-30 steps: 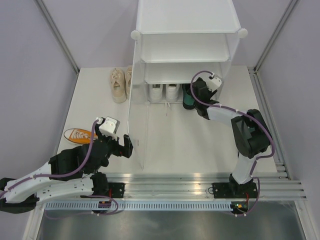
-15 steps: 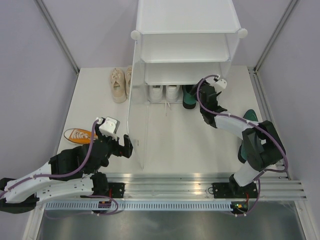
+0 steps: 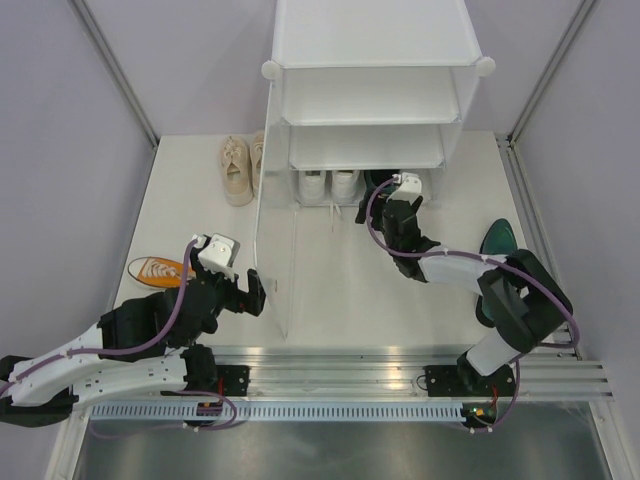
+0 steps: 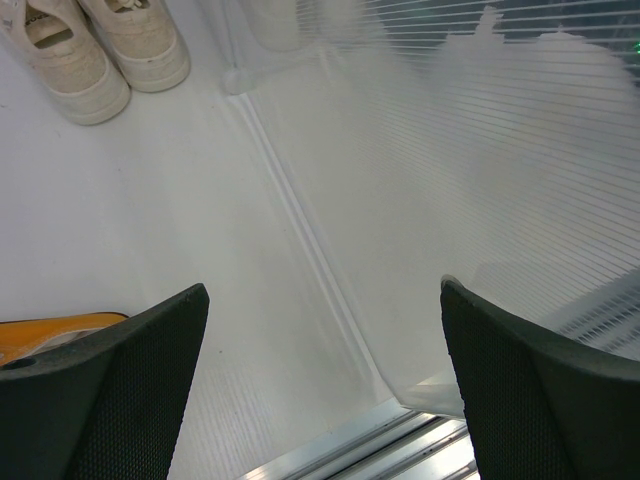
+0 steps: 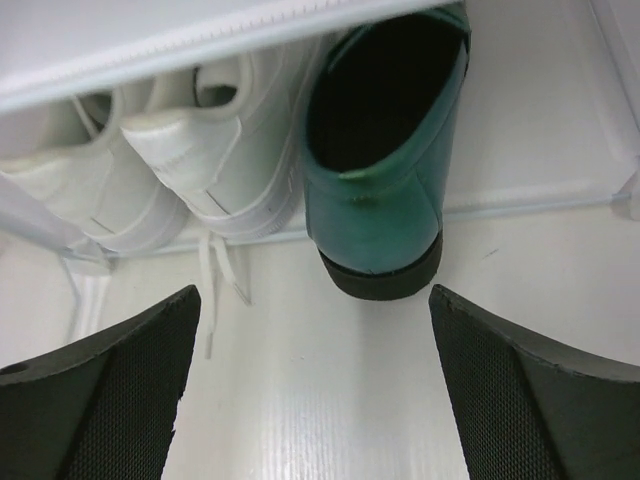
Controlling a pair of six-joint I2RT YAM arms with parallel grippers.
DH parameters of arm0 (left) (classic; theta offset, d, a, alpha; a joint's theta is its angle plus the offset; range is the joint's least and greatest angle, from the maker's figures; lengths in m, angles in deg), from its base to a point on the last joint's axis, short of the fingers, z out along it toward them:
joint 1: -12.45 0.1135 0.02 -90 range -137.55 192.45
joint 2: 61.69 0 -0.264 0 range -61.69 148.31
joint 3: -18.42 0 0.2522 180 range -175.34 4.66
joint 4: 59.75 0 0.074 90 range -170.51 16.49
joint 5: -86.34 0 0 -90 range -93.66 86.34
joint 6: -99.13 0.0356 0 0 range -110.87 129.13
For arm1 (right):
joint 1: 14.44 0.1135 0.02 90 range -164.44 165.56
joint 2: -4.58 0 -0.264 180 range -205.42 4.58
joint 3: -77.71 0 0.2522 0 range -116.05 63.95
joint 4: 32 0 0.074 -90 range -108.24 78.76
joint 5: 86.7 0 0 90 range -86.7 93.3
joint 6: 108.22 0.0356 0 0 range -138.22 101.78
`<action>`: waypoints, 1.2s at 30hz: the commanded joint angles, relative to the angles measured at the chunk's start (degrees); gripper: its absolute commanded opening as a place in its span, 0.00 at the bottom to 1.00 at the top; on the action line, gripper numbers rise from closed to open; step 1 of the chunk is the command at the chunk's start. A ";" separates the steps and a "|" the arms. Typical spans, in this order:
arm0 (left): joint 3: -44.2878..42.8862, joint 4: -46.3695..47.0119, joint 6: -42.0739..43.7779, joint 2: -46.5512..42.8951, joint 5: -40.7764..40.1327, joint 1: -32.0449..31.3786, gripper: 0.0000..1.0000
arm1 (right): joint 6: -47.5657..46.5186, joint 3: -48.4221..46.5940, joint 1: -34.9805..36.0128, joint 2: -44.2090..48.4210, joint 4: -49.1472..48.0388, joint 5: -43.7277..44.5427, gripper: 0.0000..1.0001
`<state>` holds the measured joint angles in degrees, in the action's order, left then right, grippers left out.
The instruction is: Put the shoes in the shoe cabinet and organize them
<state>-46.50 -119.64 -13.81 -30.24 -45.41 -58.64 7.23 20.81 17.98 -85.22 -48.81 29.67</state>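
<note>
My right gripper [image 5: 312, 300] wide open, empty | green heel [image 5: 380, 190] in cabinet [image 3: 370, 95] bottom tier, just beside white sneakers [image 5: 240, 150] | my left gripper [image 4: 322, 290] wide open, empty, near orange sneaker [image 4: 50, 335]

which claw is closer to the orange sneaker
Left. The left claw hangs open just right of the orange sneaker, outside the shoe cabinet side panel. The right claw is far off on the other side, facing the green heel on the bottom tier.
</note>
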 commanded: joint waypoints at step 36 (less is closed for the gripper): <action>0.53 2.36 2.28 -0.06 -0.69 0.25 1.00 | -9.46 -21.02 -4.30 -22.17 -2.83 6.33 0.21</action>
<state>-46.48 -119.61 -13.75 -30.24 -45.48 -58.64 -0.44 3.35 14.44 -106.81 -47.39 36.40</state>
